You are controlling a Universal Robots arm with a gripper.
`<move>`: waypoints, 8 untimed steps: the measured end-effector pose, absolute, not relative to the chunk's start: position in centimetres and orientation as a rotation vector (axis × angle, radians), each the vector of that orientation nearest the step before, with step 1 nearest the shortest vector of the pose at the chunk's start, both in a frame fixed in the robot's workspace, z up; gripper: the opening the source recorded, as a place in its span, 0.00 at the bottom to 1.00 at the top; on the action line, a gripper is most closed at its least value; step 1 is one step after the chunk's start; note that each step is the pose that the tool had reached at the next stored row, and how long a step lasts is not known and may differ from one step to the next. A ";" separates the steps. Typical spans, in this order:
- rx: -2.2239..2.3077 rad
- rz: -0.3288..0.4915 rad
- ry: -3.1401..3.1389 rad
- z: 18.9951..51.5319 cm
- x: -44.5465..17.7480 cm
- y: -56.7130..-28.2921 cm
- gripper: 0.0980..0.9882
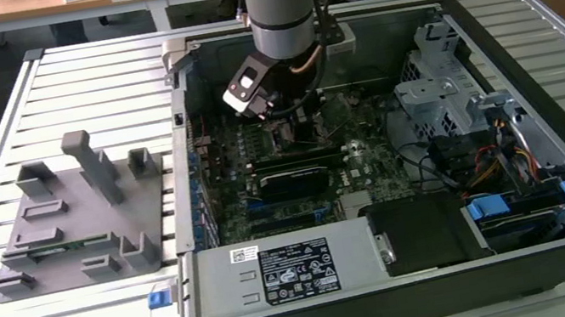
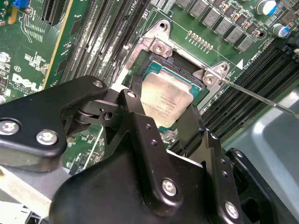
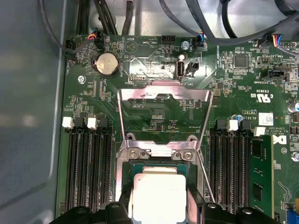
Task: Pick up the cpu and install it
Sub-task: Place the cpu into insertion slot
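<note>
The cpu (image 2: 167,99), a thin square chip with a pale silver top, lies level at the open socket (image 2: 154,70) on the green motherboard. It also shows in the first wrist view as the cpu (image 3: 159,191), with its own teal edge (image 3: 140,167) peeking out along one side. My gripper (image 2: 159,106) is shut on the cpu, its black fingers (image 2: 132,105) pressed against two opposite edges. I cannot tell whether the chip rests in the socket or hovers just above it. In the exterior view, the gripper (image 1: 293,115) reaches down into the open computer case (image 1: 534,13).
The socket's metal load plate (image 3: 163,100) stands flipped open, and its thin lever rod (image 3: 205,175) sticks out beside it. Memory slots (image 3: 88,168) flank the socket. A grey fixture with posts (image 1: 80,218) sits outside the case. A power supply (image 1: 278,271) and a drive cage (image 1: 443,88) crowd the case.
</note>
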State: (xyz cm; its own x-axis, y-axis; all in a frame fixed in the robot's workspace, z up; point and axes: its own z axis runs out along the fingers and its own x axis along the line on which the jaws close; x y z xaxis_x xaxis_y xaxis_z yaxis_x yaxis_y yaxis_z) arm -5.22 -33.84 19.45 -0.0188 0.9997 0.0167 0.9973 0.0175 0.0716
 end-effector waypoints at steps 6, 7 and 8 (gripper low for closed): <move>2.174 0.096 2.213 19.2 -5.2 -33.8 0.50; 2.174 0.096 2.213 19.2 -5.2 -33.8 0.50; 2.174 0.096 2.213 19.2 -5.2 -33.8 0.50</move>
